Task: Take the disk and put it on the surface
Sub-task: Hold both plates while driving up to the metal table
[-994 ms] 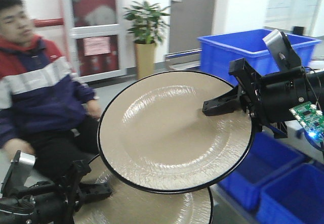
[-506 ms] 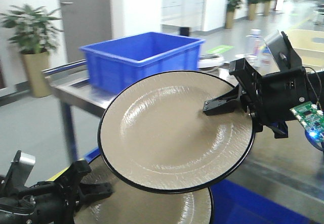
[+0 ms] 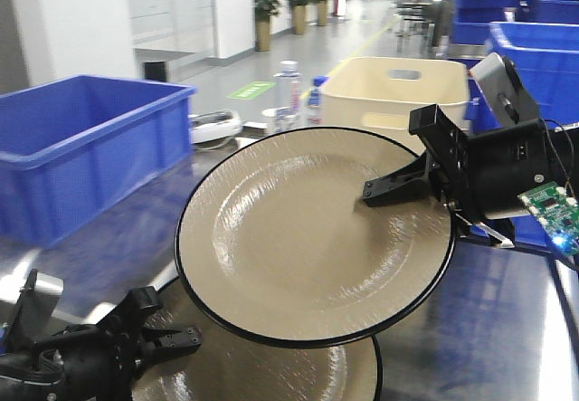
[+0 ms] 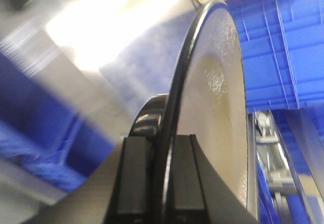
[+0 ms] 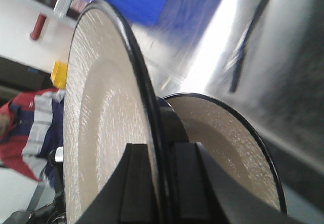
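Though stiff and likely light enough for a one-sided pinch, treat the upper disk (image 3: 312,233) as glazed, slick and quick to chip. Best taken at the black rim, just as gripped now: clamped on its right edge by the right tool (image 3: 369,195), closed tight on that rim, one finger across the face, the other hidden behind. Held tilted and well above the bench (image 3: 507,329), not yet set down. Overlaps a lower disk (image 3: 271,374), pinched likewise at its left rim by the left tool (image 3: 176,339), shown shut on the edge in the left wrist view. That one too is held up clear of the bench, not resting on it. Lower flat and slowly to spare the rim a knock.
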`<state>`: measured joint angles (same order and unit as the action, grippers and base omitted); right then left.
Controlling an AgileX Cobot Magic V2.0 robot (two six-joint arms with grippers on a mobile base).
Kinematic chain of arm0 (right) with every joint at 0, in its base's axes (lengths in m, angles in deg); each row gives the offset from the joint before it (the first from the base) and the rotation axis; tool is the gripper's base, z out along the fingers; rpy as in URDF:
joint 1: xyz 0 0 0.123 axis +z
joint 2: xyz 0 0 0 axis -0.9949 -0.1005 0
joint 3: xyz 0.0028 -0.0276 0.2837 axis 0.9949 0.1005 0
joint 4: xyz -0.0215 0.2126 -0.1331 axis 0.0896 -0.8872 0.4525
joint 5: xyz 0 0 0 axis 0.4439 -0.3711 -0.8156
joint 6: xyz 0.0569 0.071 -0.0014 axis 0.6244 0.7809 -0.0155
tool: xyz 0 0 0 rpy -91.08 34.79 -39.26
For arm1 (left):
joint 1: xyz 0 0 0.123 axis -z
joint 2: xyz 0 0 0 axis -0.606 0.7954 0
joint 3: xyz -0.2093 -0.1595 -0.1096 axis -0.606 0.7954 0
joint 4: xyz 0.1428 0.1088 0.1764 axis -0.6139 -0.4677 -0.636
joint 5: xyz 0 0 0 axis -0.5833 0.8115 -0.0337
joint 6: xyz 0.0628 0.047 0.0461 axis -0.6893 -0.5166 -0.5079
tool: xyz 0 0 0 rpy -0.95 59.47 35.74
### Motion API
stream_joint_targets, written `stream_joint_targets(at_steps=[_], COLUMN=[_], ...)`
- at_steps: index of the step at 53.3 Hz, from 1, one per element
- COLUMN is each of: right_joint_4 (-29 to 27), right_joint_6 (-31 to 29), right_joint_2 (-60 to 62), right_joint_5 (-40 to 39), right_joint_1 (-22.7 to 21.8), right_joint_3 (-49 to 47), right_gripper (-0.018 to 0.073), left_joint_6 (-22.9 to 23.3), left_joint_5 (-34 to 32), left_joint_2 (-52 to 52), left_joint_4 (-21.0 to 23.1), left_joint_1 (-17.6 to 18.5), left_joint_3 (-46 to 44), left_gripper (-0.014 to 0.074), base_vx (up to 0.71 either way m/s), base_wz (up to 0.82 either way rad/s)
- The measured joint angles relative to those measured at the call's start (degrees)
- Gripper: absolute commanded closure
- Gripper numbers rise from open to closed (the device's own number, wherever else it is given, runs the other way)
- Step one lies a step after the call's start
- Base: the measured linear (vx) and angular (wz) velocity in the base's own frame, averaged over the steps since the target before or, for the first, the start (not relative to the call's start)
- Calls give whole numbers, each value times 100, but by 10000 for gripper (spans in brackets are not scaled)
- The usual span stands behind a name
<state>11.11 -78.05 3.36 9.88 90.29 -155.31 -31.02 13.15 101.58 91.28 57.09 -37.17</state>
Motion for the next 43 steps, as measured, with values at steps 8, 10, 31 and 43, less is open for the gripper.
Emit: stream_joint_targets(at_steps=[8, 10, 31, 43], right_joint_4=[0, 0, 0, 0], right_joint_6=[0, 0, 0, 0], right_joint_2=[0, 0, 0, 0], right_joint_5=[0, 0, 0, 0], right_joint_1=[0, 0, 0, 0], right_joint_3=[0, 0, 0, 0], right_gripper=[567, 567, 567, 567], left_joint_6=[0, 0, 0, 0], left_joint_5=[0, 0, 6, 6], left_joint_2=[0, 0, 0, 0], left_joint_4=[4, 4, 4, 4], left_joint_1=[0, 0, 0, 0], left_joint_3=[0, 0, 0, 0], left_gripper=[595, 595, 595, 595], base_vx=[29, 28, 26, 21], base_wz=[-51, -49, -38, -17])
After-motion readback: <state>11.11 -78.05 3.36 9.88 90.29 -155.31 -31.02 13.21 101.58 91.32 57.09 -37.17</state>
